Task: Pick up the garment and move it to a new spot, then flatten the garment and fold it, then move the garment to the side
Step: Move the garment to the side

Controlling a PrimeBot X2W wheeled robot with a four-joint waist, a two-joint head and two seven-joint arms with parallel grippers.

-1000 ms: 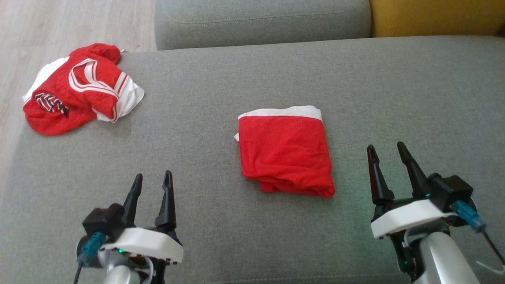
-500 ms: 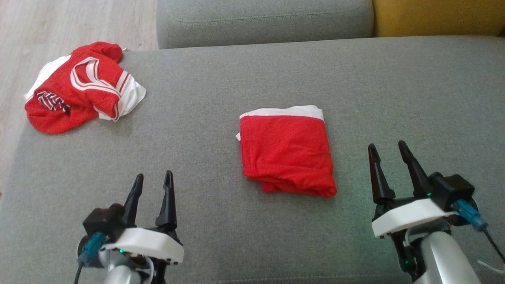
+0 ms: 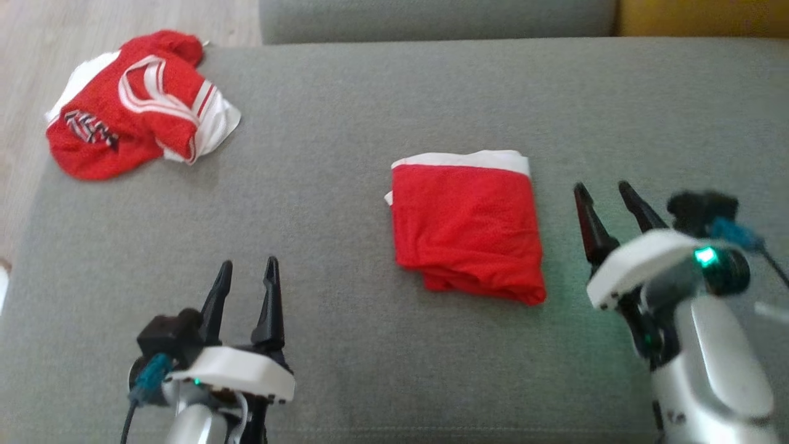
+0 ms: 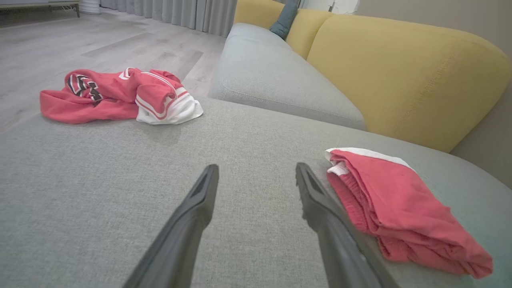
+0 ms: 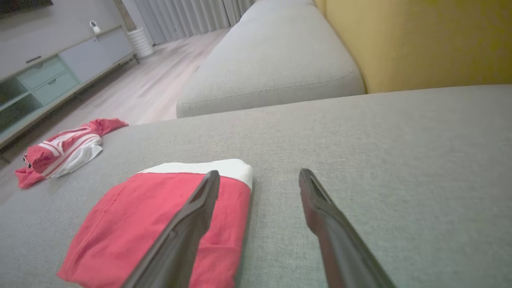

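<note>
A red garment (image 3: 468, 228) with a white band lies folded in the middle of the grey sofa cushion (image 3: 345, 154). It also lies to the right in the left wrist view (image 4: 400, 208) and at lower left in the right wrist view (image 5: 140, 224). A second garment, a crumpled red and white jersey (image 3: 135, 105), sits at the cushion's far left corner. My left gripper (image 3: 249, 264) stands open over bare cushion, to the folded garment's lower left. Open too, my right gripper (image 3: 601, 186) is just right of that garment, with nothing between its fingers.
A second grey seat cushion (image 3: 431, 18) and a yellow backrest (image 4: 400, 72) lie behind. Wooden floor (image 3: 37, 61) borders the cushion's left edge. A low pale cabinet (image 5: 48, 68) stands across the room. Bare cushion stretches to the right of the folded garment.
The head camera has shifted, so the whole picture sits higher and further right. My right gripper has moved forward alongside the folded garment's right edge. Both garments lie as before.
</note>
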